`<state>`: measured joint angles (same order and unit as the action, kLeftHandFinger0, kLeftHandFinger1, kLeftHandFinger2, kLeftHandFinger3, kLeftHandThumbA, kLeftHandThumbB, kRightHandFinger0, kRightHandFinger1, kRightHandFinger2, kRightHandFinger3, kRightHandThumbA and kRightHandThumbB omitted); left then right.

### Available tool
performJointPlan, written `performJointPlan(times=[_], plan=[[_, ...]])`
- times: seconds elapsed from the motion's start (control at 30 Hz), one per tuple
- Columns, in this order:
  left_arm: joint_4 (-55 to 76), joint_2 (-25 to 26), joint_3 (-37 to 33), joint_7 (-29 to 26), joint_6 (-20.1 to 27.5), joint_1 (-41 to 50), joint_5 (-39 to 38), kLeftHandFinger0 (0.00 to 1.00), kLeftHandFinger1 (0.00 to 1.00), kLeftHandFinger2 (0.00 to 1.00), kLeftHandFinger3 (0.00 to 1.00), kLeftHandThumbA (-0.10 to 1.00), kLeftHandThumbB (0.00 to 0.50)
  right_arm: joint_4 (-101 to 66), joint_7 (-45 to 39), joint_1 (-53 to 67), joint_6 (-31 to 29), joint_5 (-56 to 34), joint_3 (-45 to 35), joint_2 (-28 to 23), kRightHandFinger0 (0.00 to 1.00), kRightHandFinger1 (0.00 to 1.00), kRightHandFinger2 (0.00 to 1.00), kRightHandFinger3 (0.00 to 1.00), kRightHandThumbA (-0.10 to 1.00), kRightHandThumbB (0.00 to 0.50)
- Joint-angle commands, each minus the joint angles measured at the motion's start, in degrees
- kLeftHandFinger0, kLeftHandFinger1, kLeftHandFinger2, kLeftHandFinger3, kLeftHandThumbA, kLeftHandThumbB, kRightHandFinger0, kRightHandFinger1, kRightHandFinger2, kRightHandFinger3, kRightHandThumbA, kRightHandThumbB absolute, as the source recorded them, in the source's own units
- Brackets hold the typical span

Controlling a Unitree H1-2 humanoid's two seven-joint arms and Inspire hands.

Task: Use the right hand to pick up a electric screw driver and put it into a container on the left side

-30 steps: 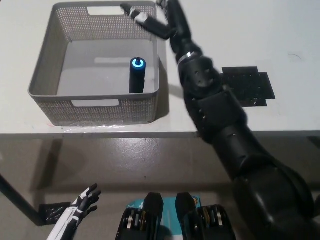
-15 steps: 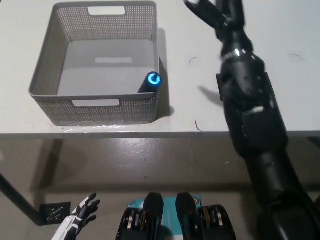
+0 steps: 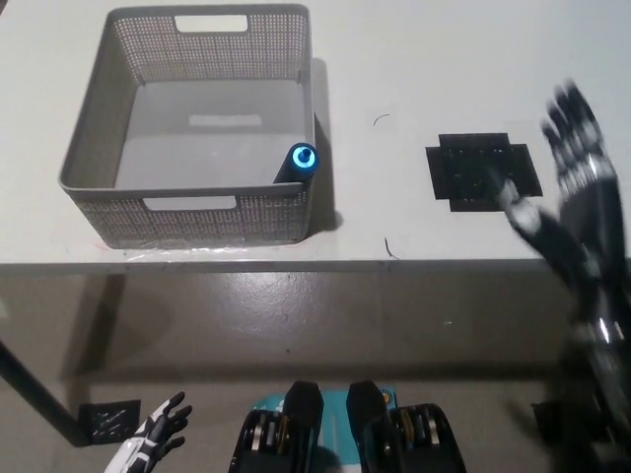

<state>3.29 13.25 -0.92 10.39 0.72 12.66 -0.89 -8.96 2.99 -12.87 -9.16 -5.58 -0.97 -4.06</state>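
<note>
The black electric screwdriver (image 3: pixel 297 164), its end ringed with a glowing blue light, leans in the near right corner of the grey mesh container (image 3: pixel 89 148) on the table's left side. My black right hand (image 3: pixel 572 168) is open with fingers spread, raised over the table's right edge, far from the container and holding nothing. Down at the lower left, below the table, my white left hand (image 3: pixel 158 434) rests open.
A black flat mat (image 3: pixel 481 169) lies on the white table right of the middle, just left of my right hand. The table's front edge (image 3: pixel 296 262) runs across the picture, with grey floor below it.
My right arm has pulled back from over the container to the right and down, hand empty. The screwdriver tipped from upright to leaning in the container's corner.
</note>
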Motion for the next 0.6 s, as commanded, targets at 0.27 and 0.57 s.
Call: performJointPlan(times=[0.27, 0.57], plan=[[0.1, 0.2, 3.6, -0.4, 5.1, 0.4, -1.8, 1.00, 1.00, 1.00, 1.00, 1.00, 0.174, 6.3, -7.1, 15.6, -14.5, -4.3, 3.1, 0.0, 1.00, 1.00, 1.00, 1.00, 0.93, 0.411], [1.2, -0.6, 5.3, -0.8, 3.9, -0.1, -2.9, 1.00, 1.00, 1.00, 1.00, 1.00, 0.210, 14.1, -6.8, 18.2, -15.2, -0.6, 3.6, -0.2, 1.00, 1.00, 1.00, 1.00, 1.00, 0.478]])
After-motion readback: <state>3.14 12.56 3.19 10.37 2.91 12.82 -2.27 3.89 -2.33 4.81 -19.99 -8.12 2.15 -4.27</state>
